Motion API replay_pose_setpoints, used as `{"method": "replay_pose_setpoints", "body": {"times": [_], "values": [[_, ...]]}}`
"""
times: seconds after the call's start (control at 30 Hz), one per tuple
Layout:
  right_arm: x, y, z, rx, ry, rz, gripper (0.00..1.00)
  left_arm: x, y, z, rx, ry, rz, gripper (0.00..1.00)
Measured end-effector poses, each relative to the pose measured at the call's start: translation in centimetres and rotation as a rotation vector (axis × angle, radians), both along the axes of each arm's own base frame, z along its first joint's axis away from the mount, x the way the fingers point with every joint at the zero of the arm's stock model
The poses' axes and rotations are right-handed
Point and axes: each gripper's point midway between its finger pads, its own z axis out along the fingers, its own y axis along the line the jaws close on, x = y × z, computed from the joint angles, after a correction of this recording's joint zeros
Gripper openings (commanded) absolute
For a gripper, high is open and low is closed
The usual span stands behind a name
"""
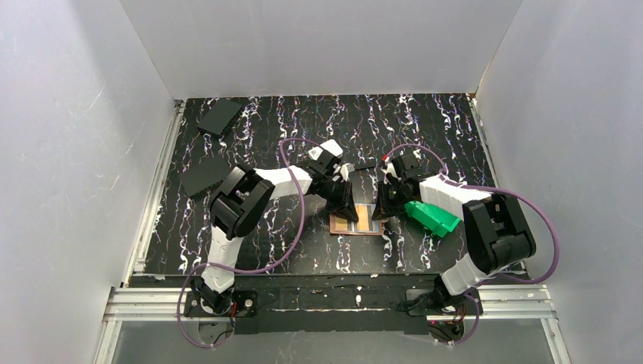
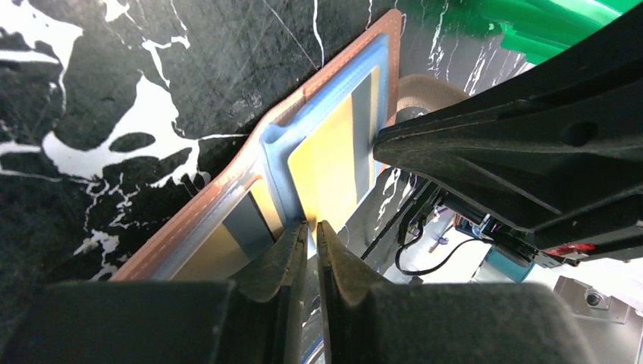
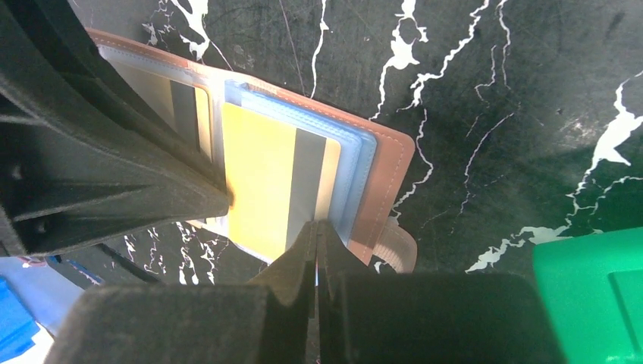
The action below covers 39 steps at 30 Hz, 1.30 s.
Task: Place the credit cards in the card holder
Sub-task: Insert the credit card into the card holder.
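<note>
The card holder (image 1: pixel 356 221) lies open on the black marbled table, with an orange-brown border (image 3: pixel 390 167) and light-blue sleeves. A yellow card with a grey stripe (image 3: pixel 258 174) sits in a raised sleeve leaf (image 2: pixel 326 167). Another striped card (image 3: pixel 163 87) shows in the other panel. My left gripper (image 2: pixel 312 226) has its jaws almost together on the near edge of the yellow card and its sleeve. It stands at the holder's left in the top view (image 1: pixel 345 201). My right gripper (image 3: pixel 316 225) is shut on the sleeve's opposite edge, at the holder's right (image 1: pixel 381 211).
A green plastic bin (image 1: pixel 431 216) sits right beside the right gripper, close to the holder's snap tab (image 3: pixel 398 246). Two flat dark pieces (image 1: pixel 220 116) (image 1: pixel 205 176) lie at the table's far left. White walls enclose the table on three sides.
</note>
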Motion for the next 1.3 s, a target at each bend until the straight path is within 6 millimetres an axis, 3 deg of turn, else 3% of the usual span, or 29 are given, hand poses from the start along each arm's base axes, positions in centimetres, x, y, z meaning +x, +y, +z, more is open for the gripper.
{"method": "replay_pose_setpoints", "body": {"times": [0.2, 0.37, 0.6, 0.77, 0.87, 1.1, 1.3], "values": [[0.0, -0.1, 0.0, 0.0, 0.003, -0.004, 0.03, 0.2, -0.6, 0.1, -0.003, 0.004, -0.009, 0.17], [0.0, -0.3, 0.0, -0.009, 0.002, -0.009, 0.05, 0.7, -1.1, 0.3, -0.01, -0.022, -0.016, 0.31], [-0.4, -1.4, 0.7, -0.048, -0.002, -0.029, 0.19, 0.1, -1.5, 0.7, -0.011, -0.044, -0.047, 0.44], [0.0, -2.9, 1.3, -0.077, -0.02, -0.06, 0.24, 0.0, -1.1, 0.8, 0.013, -0.053, -0.048, 0.43], [0.0, -2.5, 1.5, -0.048, -0.016, -0.053, 0.21, 0.1, -1.2, 1.0, 0.01, -0.058, -0.048, 0.25], [0.2, -0.9, 0.6, 0.038, 0.008, -0.033, 0.21, 0.3, -1.7, 1.1, -0.016, -0.06, -0.05, 0.38], [0.1, -0.7, 0.5, 0.051, 0.024, -0.035, 0.27, 0.1, -1.6, 1.4, -0.016, -0.074, -0.051, 0.48]]}}
